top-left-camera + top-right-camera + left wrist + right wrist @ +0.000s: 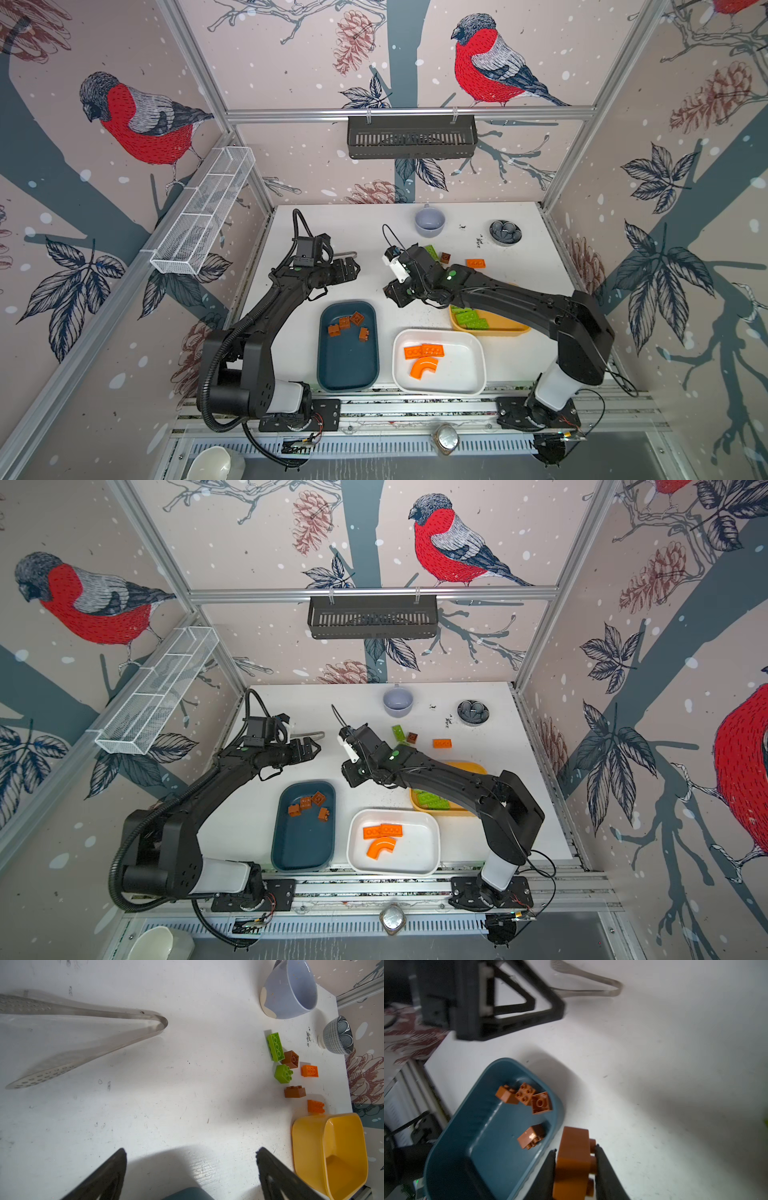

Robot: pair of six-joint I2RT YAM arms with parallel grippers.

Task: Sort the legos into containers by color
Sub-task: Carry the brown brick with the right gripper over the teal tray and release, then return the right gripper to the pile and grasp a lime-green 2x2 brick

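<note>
Containers [478, 357] lined the front of the table [365, 245]: teal tray [348, 374] with four brown legos [345, 322], white tray [461, 376] with orange, yellow tray [509, 328] with green. Right gripper [576, 1148] pinched a brown block [572, 1161] just beside the teal tray; left gripper [191, 1149] hung spread and empty. Six loose legos [283, 1073] lay farther back.

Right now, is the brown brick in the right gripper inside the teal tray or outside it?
Outside. The right gripper is shut on the brown brick, beside the rim of the teal tray, over the table.
</note>
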